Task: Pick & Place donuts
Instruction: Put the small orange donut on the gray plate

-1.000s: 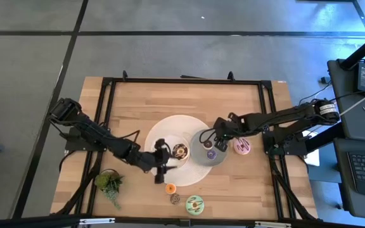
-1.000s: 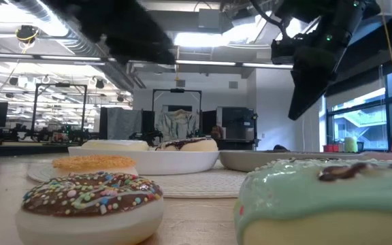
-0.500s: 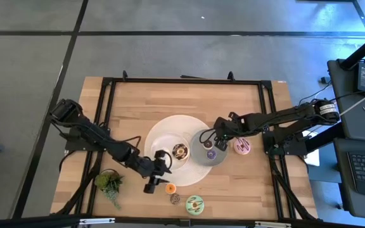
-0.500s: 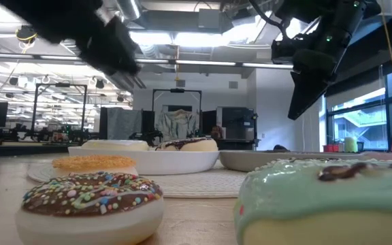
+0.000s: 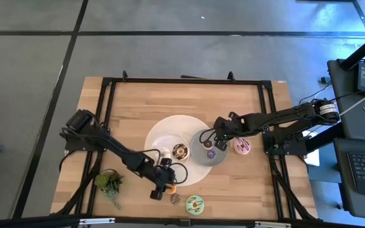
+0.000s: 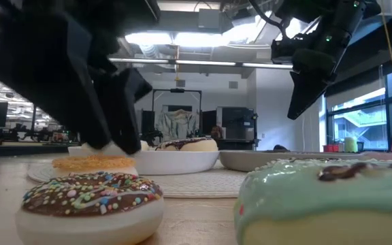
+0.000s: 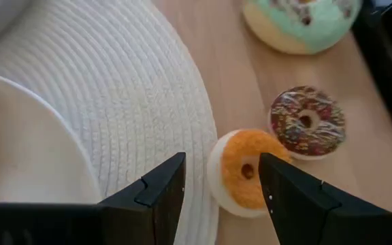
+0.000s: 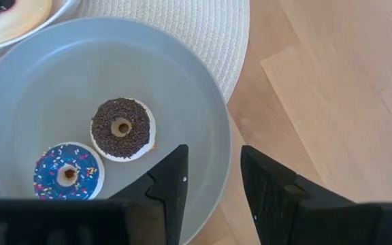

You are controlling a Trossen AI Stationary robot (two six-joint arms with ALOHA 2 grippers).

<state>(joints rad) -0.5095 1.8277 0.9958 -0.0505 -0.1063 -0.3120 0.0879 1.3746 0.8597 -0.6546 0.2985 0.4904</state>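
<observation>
An orange mini donut (image 7: 245, 170) lies on the wood by the woven mat's near rim, also seen from above (image 5: 170, 188). My left gripper (image 7: 222, 163) hangs open just over it, one finger on each side, pointing steeply down (image 5: 160, 187). Whether a finger touches the donut does not show. A brown sprinkled mini donut (image 7: 307, 121) and a green iced donut (image 7: 301, 22) lie beside it. My right gripper (image 8: 213, 160) waits open above the grey plate (image 8: 19, 102), which holds a chocolate mini donut (image 8: 121, 128) and a blue-purple one (image 8: 67, 173).
A white dish (image 5: 163, 138) on the round woven mat (image 5: 184, 122) holds a chocolate iced donut (image 5: 180, 151). A pink donut (image 5: 243, 146) lies right of the grey plate. A small green plant (image 5: 109, 183) stands near the front left. The far quarter of the table is bare wood.
My left gripper has come off the white dish toward the table's near edge, sunk and tipped further down, and now hangs over the orange donut. Its fingers have stayed apart. No donut has moved.
</observation>
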